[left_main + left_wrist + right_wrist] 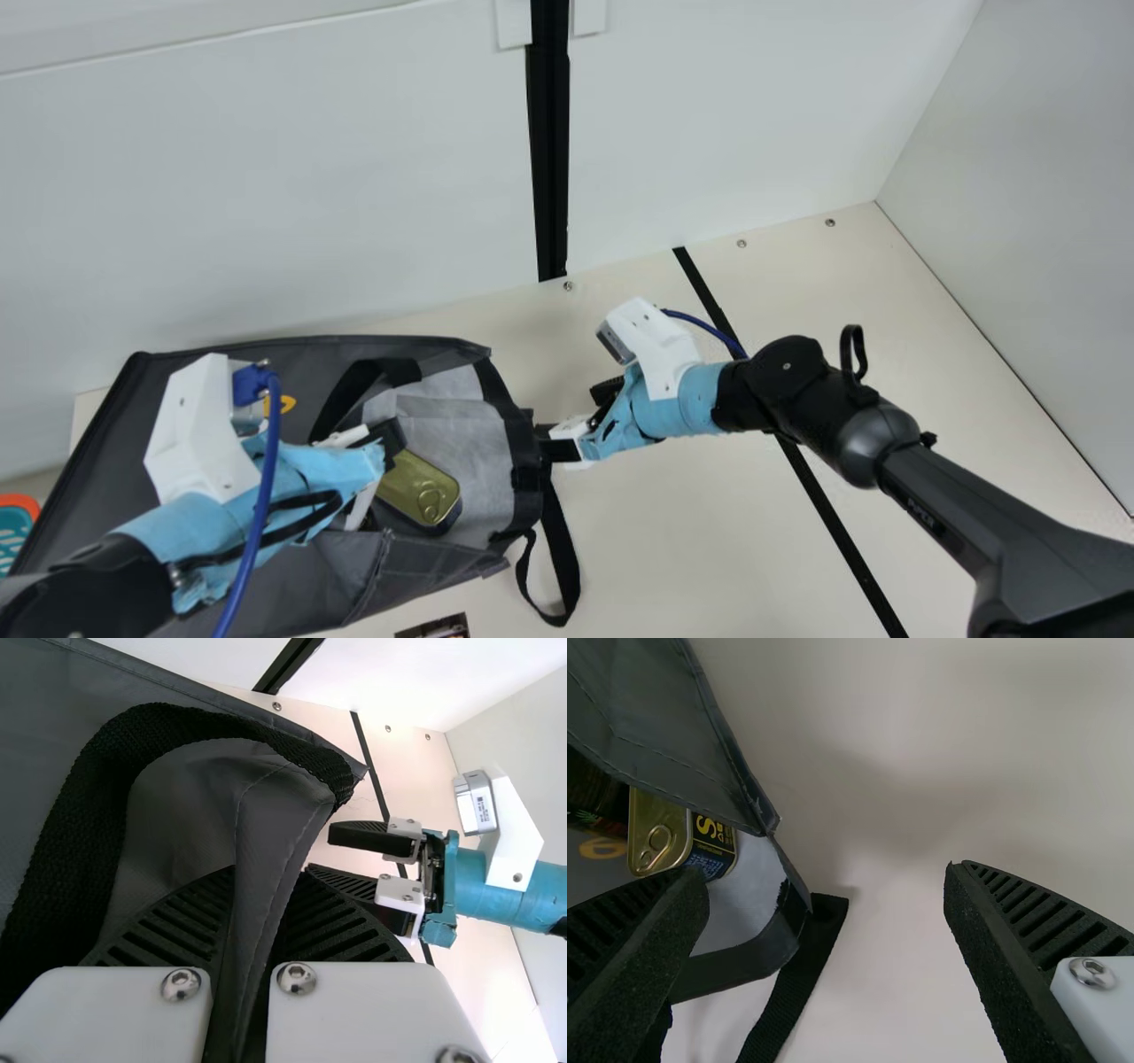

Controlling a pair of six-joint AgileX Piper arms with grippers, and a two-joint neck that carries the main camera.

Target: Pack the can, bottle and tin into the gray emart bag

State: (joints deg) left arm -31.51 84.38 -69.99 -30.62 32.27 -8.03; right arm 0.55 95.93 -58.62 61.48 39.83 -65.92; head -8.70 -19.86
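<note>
At lower left we grasp the bag (pixel 310 585) by its edge with our left gripper (pixel 388 441), the tin (pixel 421 492) inside, while below centre our right gripper (pixel 571 416) gapes, released, at the bag's rim.

White panels (pixel 266 195) — split by a black upright strip (pixel 549 159) — stand behind a cream table (pixel 691 540) with a black line (pixel 837 532).
</note>
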